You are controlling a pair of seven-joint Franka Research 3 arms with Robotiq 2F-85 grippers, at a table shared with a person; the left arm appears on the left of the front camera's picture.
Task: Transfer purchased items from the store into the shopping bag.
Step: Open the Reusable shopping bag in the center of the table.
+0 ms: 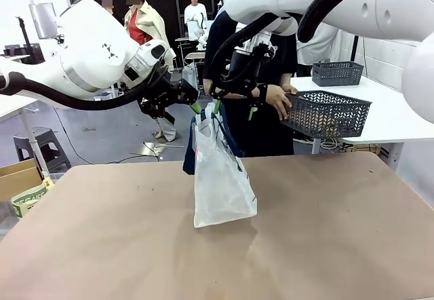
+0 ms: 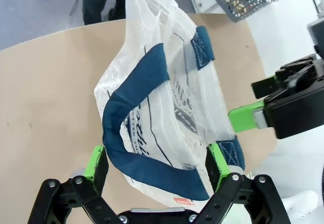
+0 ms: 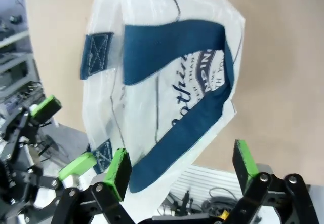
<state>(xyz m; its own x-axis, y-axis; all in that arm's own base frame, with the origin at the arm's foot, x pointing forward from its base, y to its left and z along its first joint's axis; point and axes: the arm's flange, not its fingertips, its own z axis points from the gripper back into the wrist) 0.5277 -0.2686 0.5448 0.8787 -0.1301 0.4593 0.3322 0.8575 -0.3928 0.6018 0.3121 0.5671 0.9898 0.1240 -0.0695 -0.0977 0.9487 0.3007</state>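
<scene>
A: Both arms are up at the top of the bag (image 1: 224,184), centre of the front view. It stands tall on the counter (image 1: 102,232), mouth upward.

B: And the left hand (image 2: 157,159)?

A: Wide open, with its green fingers (image 2: 96,162) set either side of the navy strap (image 2: 112,122) and the bag's top edge. Whether the pads actually bear on the plastic, I can't tell.

B: Right hand (image 3: 181,155) the same?

A: Same story, spread full and straddling the other side of the mouth. Nothing pinched that I can see.

B: So where's the stock?

A: Up in the basket (image 1: 325,113), right of centre in the front view, held beyond the counter's far edge by a person's hand (image 1: 277,100). It sits about level with the bag's mouth, off to the right — so the goods have to travel leftward in the frame, then down.

B: Which arm's closer?

A: The right one, I'd say; it hangs between bag and basket. The left sits on the bag's other side, away from the basket.

B: Anything to see in there?

A: Something brownish through the mesh, too small to name. The bag looks empty to me.
</scene>
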